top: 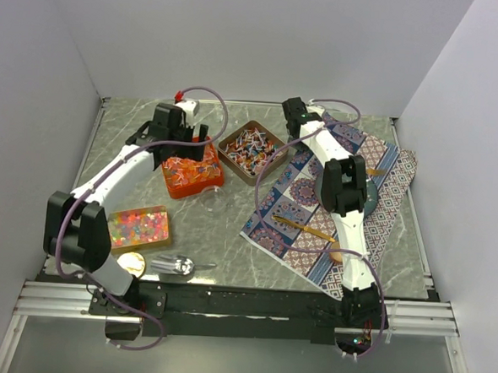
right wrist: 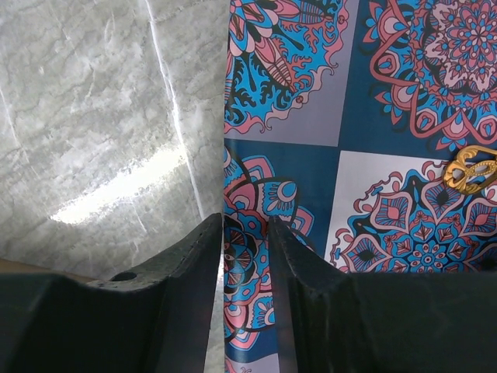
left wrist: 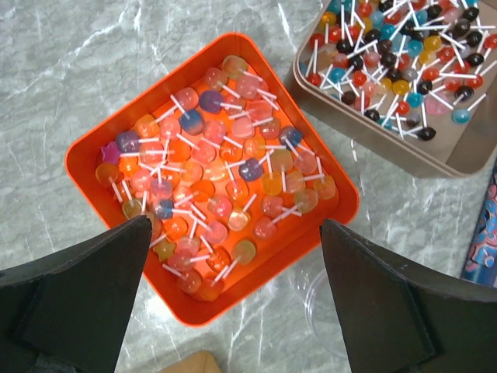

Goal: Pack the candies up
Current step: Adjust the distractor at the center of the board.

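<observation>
Hovers over the candies (left wrist: 217,171) in the orange tray (left wrist: 85,155), frame centre, with left gripper (left wrist: 234,225) jaws wide apart and empty; more in the brown tray (left wrist: 365,128), upper right. Holds right gripper (right wrist: 245,221) jaws partly open, probably empty. Could snag crossed sticks, drag several out, spill onto the surface (left wrist: 93,62).

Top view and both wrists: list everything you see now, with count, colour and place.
orange tray: one, orange, left of centre
brown tray: one, tan, behind-right of it
candies: many, mixed colours on white sticks, filling both trays
bead box: one, multicoloured contents, near left
gold disc: one, gold, front left
clear shiny item: one, beside the disc
patterned cloth: one, blue and pink, right side
gold tongs: one, gold, on the cloth
teal plate: one, teal, on the cloth, partly hidden
table: one, grey marble
left gripper: open, above the orange tray
right gripper: partly open, empty, over the cloth's edge
</observation>
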Controlling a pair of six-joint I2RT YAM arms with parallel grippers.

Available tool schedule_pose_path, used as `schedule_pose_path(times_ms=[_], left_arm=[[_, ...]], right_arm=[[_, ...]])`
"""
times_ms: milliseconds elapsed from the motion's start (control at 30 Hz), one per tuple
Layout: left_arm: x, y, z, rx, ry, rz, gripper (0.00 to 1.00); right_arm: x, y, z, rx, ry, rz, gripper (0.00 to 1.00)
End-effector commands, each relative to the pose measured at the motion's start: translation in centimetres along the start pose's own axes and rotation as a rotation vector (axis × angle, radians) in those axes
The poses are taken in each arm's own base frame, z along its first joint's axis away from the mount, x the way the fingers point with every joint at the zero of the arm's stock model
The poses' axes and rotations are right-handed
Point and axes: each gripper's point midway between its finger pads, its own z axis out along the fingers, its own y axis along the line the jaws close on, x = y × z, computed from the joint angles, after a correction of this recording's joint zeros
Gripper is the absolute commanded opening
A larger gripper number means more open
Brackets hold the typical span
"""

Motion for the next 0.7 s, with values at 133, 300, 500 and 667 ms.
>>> schedule_pose_path(times_ms=[133,300,500,667], left_arm=[[-3.3,0.4,-0.4,-0.039,-0.056,0.015,0.97],[-3.6,0.8,-1.1,-0.057,-0.057,0.031,0.97],[-4.4,1.0,-2.0,-0.067,-0.072,0.044,0.97],[-4.7,1.1,-2.4,-0.076,-0.09,0.049,0.97]], right_arm=[[-0.3,0.2,0.4,-0.01,-0.01,-0.034,0.29],[-0.3,-0.1,0.9,-0.022,0.007,-0.032,0.02],[-2.0,2.9,0.3,-0.2,-0.014,-0.144,0.0],[-3.9,7.2,-2.1,-0.348,-0.128,-0.356,0.0]])
